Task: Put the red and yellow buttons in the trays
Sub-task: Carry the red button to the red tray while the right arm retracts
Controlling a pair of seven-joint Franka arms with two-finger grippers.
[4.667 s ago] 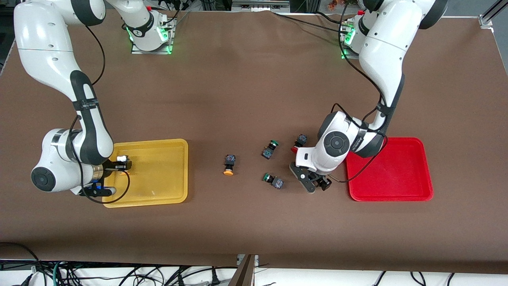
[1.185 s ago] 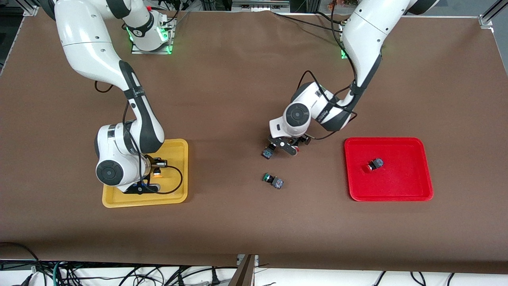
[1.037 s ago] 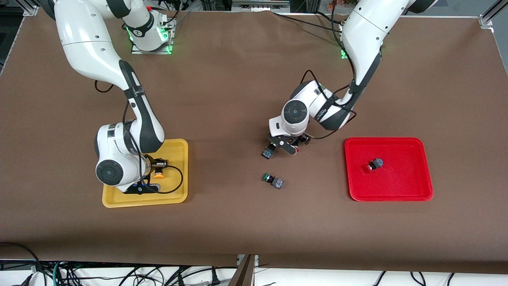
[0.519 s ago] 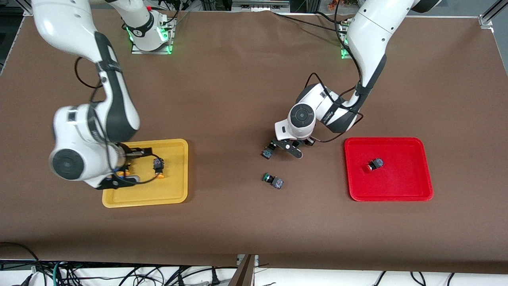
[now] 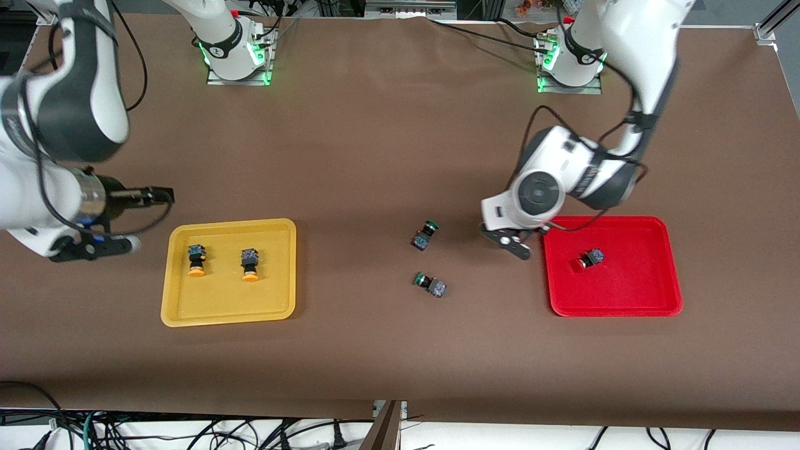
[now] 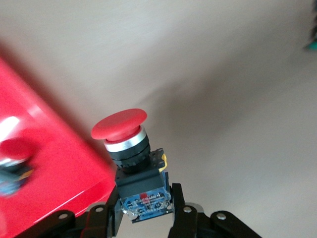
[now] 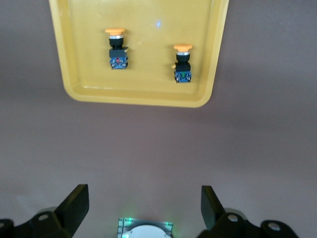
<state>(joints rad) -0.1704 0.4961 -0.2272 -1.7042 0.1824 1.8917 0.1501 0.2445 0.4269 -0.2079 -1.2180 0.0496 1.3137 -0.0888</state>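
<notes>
My left gripper (image 5: 514, 241) is shut on a red button (image 6: 130, 148), gripping its dark body. It hangs well above the table beside the red tray (image 5: 615, 300), at the tray's rim toward the right arm's end. Another red button (image 5: 586, 260) lies in that tray. The tray (image 6: 54, 183) and that button (image 6: 12, 158) also show in the left wrist view. My right gripper (image 5: 94, 247) is open and empty, raised beside the yellow tray (image 5: 228, 312). Two yellow buttons (image 5: 195, 259) (image 5: 249, 265) lie on their sides in the yellow tray (image 7: 143, 94).
Two green-capped switches (image 5: 424, 235) (image 5: 430, 284) lie on the brown table between the trays, the second nearer the front camera. The arm bases stand along the table's back edge.
My right gripper let go of the second yellow button in the yellow tray, then rose and drew away. My left gripper took hold of the red button and carried it to the red tray's edge.
</notes>
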